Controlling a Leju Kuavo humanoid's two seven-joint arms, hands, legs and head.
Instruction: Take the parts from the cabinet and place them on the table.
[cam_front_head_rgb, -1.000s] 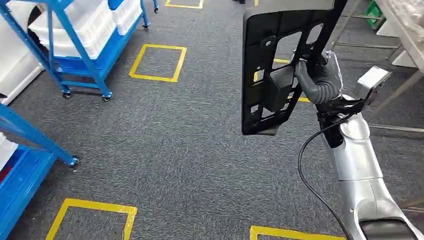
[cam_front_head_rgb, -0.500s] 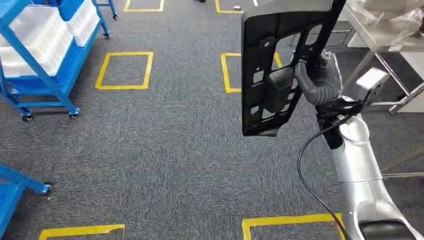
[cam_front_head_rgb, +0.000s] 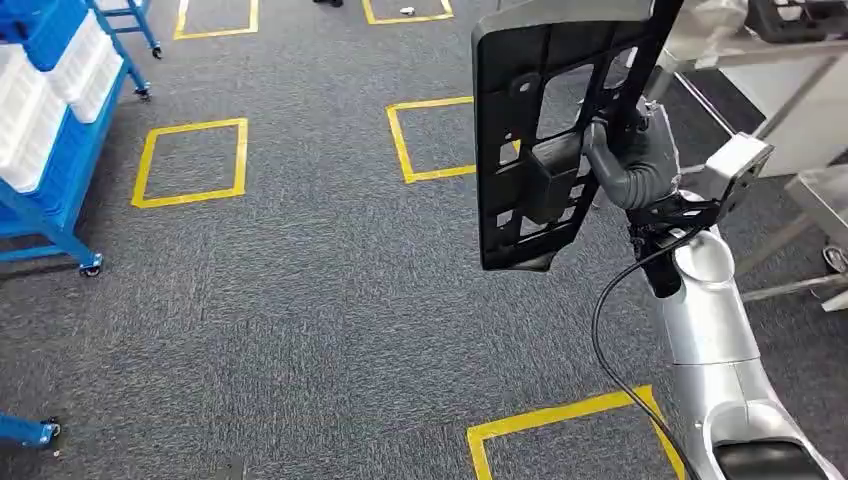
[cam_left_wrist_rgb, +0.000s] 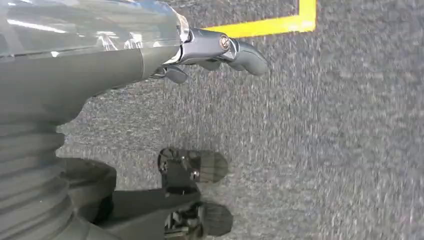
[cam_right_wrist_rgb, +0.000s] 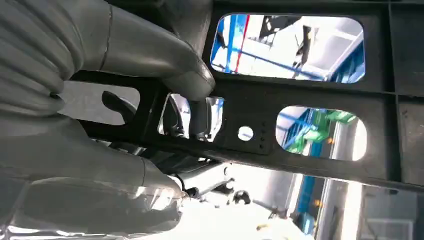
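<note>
at the lower right of the head view the silver right arm (cam_front_head_rgb: 712, 330) is seen rising from the bottom edge, a black cable (cam_front_head_rgb: 606, 330) looped beside it. above it the right hand (cam_front_head_rgb: 628, 165) is closed on a black plastic panel (cam_front_head_rgb: 530, 130), a flat part with many rectangular cut-outs, held upright at the upper centre-right of the frame. in the right wrist view the thick grey thumb (cam_right_wrist_rgb: 150, 55) is pressed onto a bar of the panel (cam_right_wrist_rgb: 320, 95) and darker fingers are glimpsed through a cut-out, curled round from the other side. much of the floor behind, including part of a yellow square, is hidden by the panel.

in the left wrist view the left hand (cam_left_wrist_rgb: 210, 52) is shown hanging over grey carpet (cam_left_wrist_rgb: 330, 150) with nothing in it, its fingers loosely apart and slightly bent.

yellow tape squares (cam_front_head_rgb: 190, 162) are marked on the carpet at the lower right, the centre and the upper left of the head view. a blue wheeled rack (cam_front_head_rgb: 55, 170) with white bins is stood at the left edge. at the upper right a metal-framed table (cam_front_head_rgb: 770, 75) is seen, with clear plastic wrapping and dark items on top that cannot be made out, well beyond the panel.
</note>
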